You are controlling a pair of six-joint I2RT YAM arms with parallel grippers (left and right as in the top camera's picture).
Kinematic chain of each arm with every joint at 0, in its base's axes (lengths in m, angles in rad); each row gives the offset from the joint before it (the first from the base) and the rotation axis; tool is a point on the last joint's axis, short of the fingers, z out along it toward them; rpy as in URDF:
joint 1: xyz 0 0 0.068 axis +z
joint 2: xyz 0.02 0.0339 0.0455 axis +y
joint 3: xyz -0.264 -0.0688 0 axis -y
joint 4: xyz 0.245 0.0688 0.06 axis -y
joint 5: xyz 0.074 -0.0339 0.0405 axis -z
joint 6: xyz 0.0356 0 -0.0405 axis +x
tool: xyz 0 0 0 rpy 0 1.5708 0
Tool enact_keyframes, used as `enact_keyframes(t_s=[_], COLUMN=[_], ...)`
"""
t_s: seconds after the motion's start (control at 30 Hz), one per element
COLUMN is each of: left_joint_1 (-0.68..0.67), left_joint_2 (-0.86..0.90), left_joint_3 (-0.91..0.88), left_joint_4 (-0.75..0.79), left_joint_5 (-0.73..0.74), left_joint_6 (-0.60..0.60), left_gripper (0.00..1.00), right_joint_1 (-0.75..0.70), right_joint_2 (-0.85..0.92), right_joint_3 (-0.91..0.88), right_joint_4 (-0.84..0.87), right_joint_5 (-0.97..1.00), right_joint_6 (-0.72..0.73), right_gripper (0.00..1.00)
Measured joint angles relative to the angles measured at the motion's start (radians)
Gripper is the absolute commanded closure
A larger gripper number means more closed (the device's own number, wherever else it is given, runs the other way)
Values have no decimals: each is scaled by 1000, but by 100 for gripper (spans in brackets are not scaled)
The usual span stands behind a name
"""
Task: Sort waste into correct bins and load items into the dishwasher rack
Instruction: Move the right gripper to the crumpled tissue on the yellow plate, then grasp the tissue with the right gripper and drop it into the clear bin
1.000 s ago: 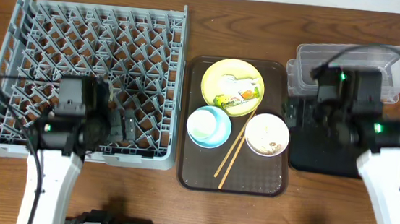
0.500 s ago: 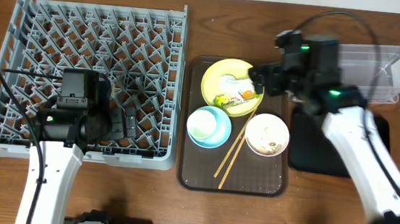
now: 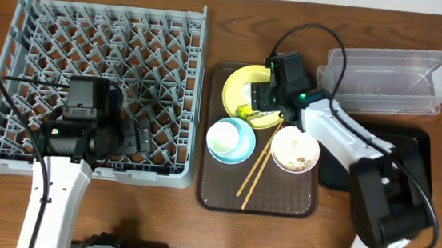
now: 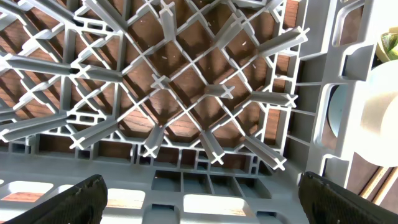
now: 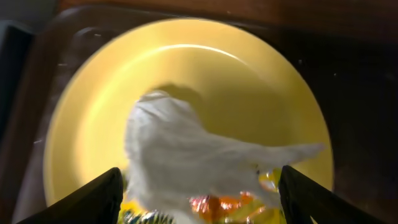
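My right gripper [image 3: 265, 96] is open and hovers low over the yellow plate [image 3: 237, 88], its fingers [image 5: 199, 205] on either side of the crumpled white scrap [image 5: 186, 155] and the yellow-green wrapper [image 5: 217, 208] lying on the plate [image 5: 93, 112]. The light blue bowl [image 3: 231, 138], the white bowl with beige leftovers [image 3: 295, 150] and the wooden chopsticks [image 3: 254, 169] lie on the brown tray. My left gripper [image 3: 138, 137] is open and empty over the grey dishwasher rack [image 3: 99, 49], near its front edge [image 4: 205, 199]. The clear tub [image 3: 394, 75] and black tray [image 3: 411, 153] lie at the right.
The brown serving tray [image 3: 223, 196] sits between the rack and the bins. The blue bowl's rim shows at the right edge of the left wrist view [image 4: 382, 118]. The right arm's cable arcs over the table behind the plate.
My right arm has swung left from over the black tray and the clear tub to the yellow plate and come down close over the scrap and wrapper. My left arm has barely moved.
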Motion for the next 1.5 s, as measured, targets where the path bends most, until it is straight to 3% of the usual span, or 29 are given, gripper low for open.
enact_keyframes(t_s=[0.1,0.2,0.27,0.4,0.57,0.73,0.83,1.03,1.1,1.13,1.17,1.27,1.4,1.5], left_joint_1=[0,0,0,0,0,0,0,0,0,0,0,0,0,0], left_joint_2=[0,0,0,0,0,0,0,0,0,0,0,0,0,0], left_joint_3=[0,0,0,0,0,0,0,0,0,0,0,0,0,0], left_joint_4=[0,0,0,1,0,0,0,0,1,0,1,0,0,1], left_joint_5=[0,0,0,0,0,0,0,0,0,0,0,0,0,0], left_joint_6=[0,0,0,0,0,0,0,0,0,0,0,0,0,0], left_gripper=[0,0,0,0,0,0,0,0,0,0,0,0,0,0], right_joint_1=[1,5,11,18,7,-66,-123,-245,-294,-321,-341,-390,-407,-399], right_joint_2=[43,69,69,56,-43,-220,-302,-342,-338,-335,-332,-322,-317,-317], right_joint_3=[0,0,0,0,0,1,2,3,3,3,3,3,3,3], right_joint_4=[26,31,38,40,28,-1,-27,-80,-101,-108,-114,-129,-138,-155], right_joint_5=[19,28,32,38,46,100,155,244,258,263,266,252,142,79], right_joint_6=[15,35,38,39,27,16,2,-12,-12,-16,-14,-24,-100,-142], right_gripper=[38,67,77,81,98,98,91,90,79,70,54,27,17,16])
